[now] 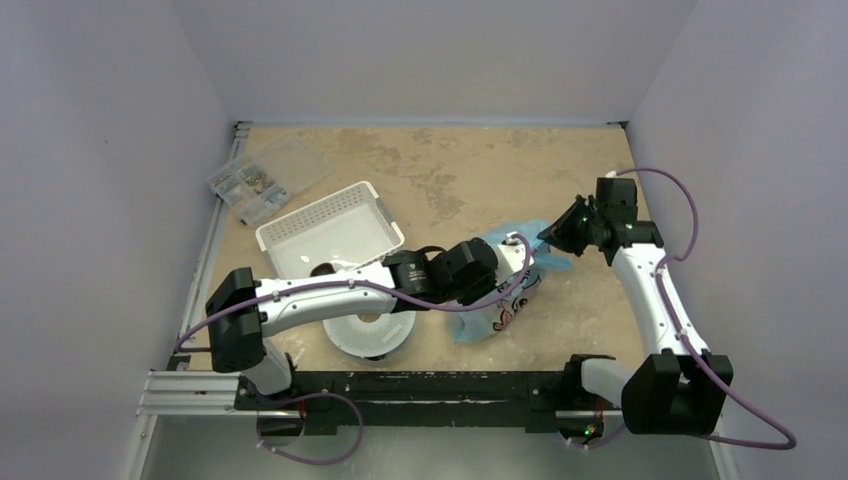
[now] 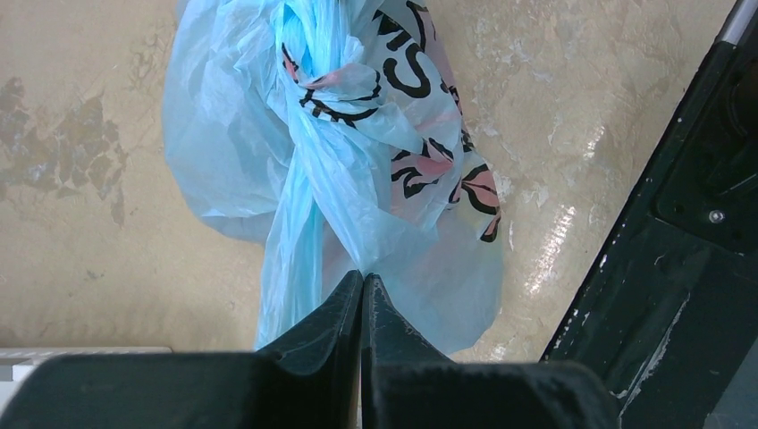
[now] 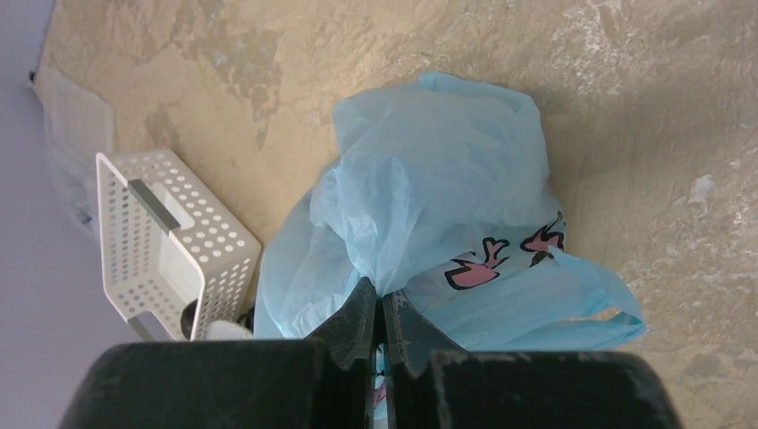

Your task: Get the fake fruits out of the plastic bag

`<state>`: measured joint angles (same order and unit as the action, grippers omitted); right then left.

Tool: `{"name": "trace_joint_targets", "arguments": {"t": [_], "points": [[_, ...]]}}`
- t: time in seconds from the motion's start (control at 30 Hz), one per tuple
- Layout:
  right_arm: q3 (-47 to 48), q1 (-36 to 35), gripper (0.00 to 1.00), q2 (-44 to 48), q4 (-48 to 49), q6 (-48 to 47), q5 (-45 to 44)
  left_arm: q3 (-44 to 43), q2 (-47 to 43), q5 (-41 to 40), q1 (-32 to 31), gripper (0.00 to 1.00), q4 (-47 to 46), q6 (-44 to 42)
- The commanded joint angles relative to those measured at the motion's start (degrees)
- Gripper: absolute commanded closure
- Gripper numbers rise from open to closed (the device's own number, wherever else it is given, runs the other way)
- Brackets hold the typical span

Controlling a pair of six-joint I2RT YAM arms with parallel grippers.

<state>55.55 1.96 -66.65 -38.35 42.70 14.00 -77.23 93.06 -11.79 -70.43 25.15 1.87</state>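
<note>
- Our left gripper (image 2: 362, 284) is clenched, fingertips pressed together on a twisted fold of the plastic bag (image 2: 357, 170). The bag's bulk spreads just beyond those tips.
- Our right gripper (image 3: 380, 308) is closed on the film too, with a sliver of blue showing between its fingers. The bag bulges directly ahead of it.
- We judge that we hold the bag from two opposite sides so the thin film can be drawn apart or tipped. One pinch alone would only drag it.
- No fake fruits show. If they are inside, the film between our two hands hides them.
- The white basket (image 3: 170, 241) sits ahead and to the left of the right gripper, just beside the bag, a likely place for whatever comes out.
- Bold black lettering (image 2: 407, 63) lies at the bag's end far from the left fingertips. It is crumpled: perhaps "CS", with no whole word or brand legible. Pink shapes (image 3: 474, 268) outlined in black lie just ahead of the right fingers.
</note>
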Motion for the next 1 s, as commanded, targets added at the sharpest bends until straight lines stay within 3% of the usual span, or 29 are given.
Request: {"name": "trace_joint_targets", "arguments": {"t": [0.0, 0.07, 0.2, 0.3, 0.5, 0.77, 0.97], "points": [[0.6, 0.2, 1.0, 3.7, 3.9, -5.3, 4.2, 0.1, -3.8, -1.2, -0.6, 1.0, 0.4, 0.1], [-0.3, 0.0, 1.0, 4.2, 4.1, -5.9, 6.5, -0.2, -4.1, -2.1, -0.7, 0.97, 0.7, 0.5], [-1.7, -1.4, 1.0, 4.2, 3.8, -5.6, 9.3, -0.7, -4.5, -3.6, -0.7, 0.62, 1.2, 1.9], [-3.5, -5.4, 1.0, 5.6, 6.2, -3.3, 9.4, -0.5, -4.8, -3.9, -0.7, 0.51, 1.0, 2.6], [-4.2, -11.2, 1.0, 6.4, 7.8, 1.1, 6.7, -0.2, -5.4, -3.8, -0.5, 0.48, 0.8, 3.5], [-3.5, -11.6, 1.0, 7.5, 7.6, 2.2, 5.8, -2.1, -1.3, -1.6, -0.4, 0.65, 2.7, 4.4], [-3.3, -11.6, 1.0, 7.3, 7.6, 2.3, 6.4, -3.5, 0.7, -1.5, -0.6, 0.66, 4.4, 4.0]]}}
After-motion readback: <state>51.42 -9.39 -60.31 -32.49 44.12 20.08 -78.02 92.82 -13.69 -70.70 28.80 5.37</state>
